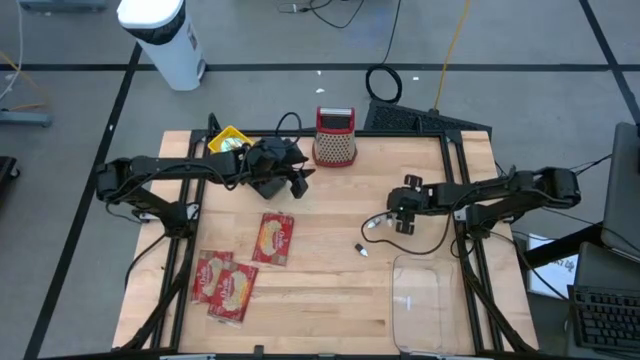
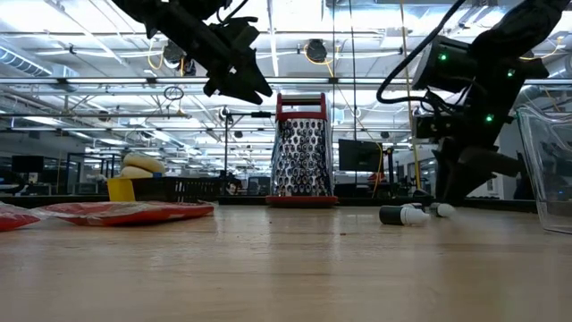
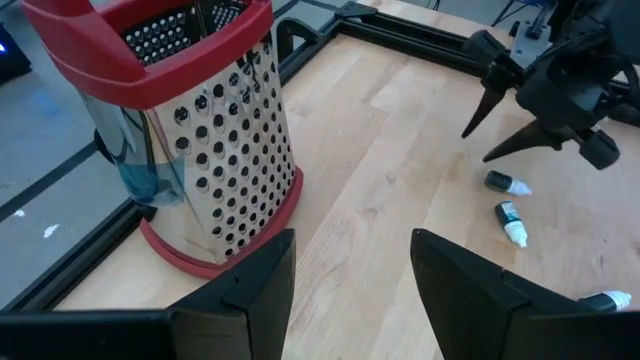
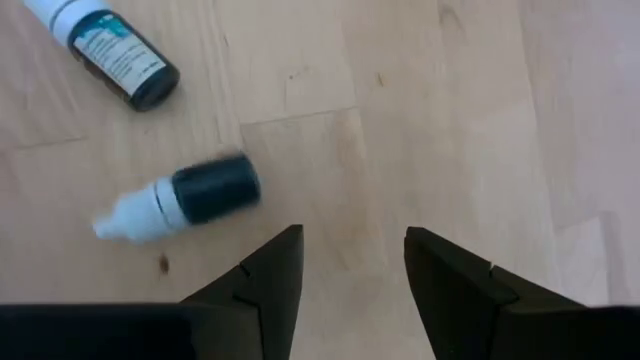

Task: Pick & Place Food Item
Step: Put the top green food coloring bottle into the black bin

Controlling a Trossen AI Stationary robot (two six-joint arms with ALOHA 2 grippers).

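Note:
Three red food packets lie flat on the table's near left: one (image 1: 273, 238) alone, two (image 1: 225, 283) side by side nearer the front; the low view shows them as a flat red heap (image 2: 125, 211). My left gripper (image 1: 300, 181) hangs open above the table's far middle, beside a steel box grater (image 3: 190, 130), with nothing between its fingers (image 3: 350, 240). My right gripper (image 1: 398, 221) stands open low over the right half and holds nothing (image 4: 350, 235). Two small dark dropper bottles (image 4: 185, 195) (image 4: 115, 55) lie on the wood just ahead of it.
The red-rimmed grater (image 1: 335, 136) stands upright at the far edge. A clear plastic tub (image 1: 415, 300) sits at the near right. A third small bottle (image 1: 362, 250) lies mid-table. A yellow object (image 1: 228, 140) sits at the far left. Bare wood lies between the packets and the tub.

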